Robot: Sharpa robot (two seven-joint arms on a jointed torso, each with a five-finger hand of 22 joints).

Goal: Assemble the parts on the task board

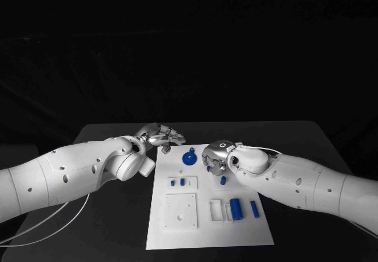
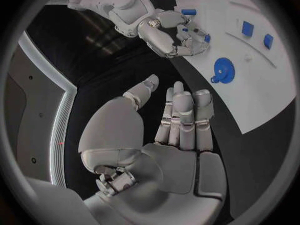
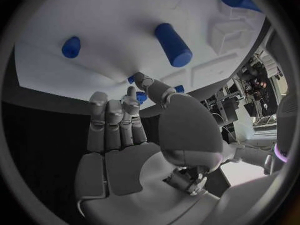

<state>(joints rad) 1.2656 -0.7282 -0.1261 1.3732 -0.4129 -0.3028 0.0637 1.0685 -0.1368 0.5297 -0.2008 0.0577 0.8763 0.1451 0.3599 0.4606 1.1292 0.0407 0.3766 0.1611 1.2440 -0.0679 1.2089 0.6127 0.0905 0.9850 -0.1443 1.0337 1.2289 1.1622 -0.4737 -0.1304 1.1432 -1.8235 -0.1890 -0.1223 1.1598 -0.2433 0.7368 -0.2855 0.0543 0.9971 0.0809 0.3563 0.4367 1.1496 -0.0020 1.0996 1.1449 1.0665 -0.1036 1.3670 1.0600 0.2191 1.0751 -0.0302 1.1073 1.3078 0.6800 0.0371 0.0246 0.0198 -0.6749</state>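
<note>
- Head view, nearest: white task board (image 1: 206,234) flat on black bench (image 1: 110,229); blue cylinders (image 1: 235,209) at its near right.
- Mid-board: right hand (image 1: 216,156), fingers curled, holding nothing, just beside round blue part (image 1: 190,159).
- Far left corner: left hand (image 1: 161,135), fingers extended, empty, off the board.

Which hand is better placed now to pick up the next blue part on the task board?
Probably the right hand: it hangs over the task board, close to a small blue part. The left hand is open at the board's far corner, over the black table.
</note>
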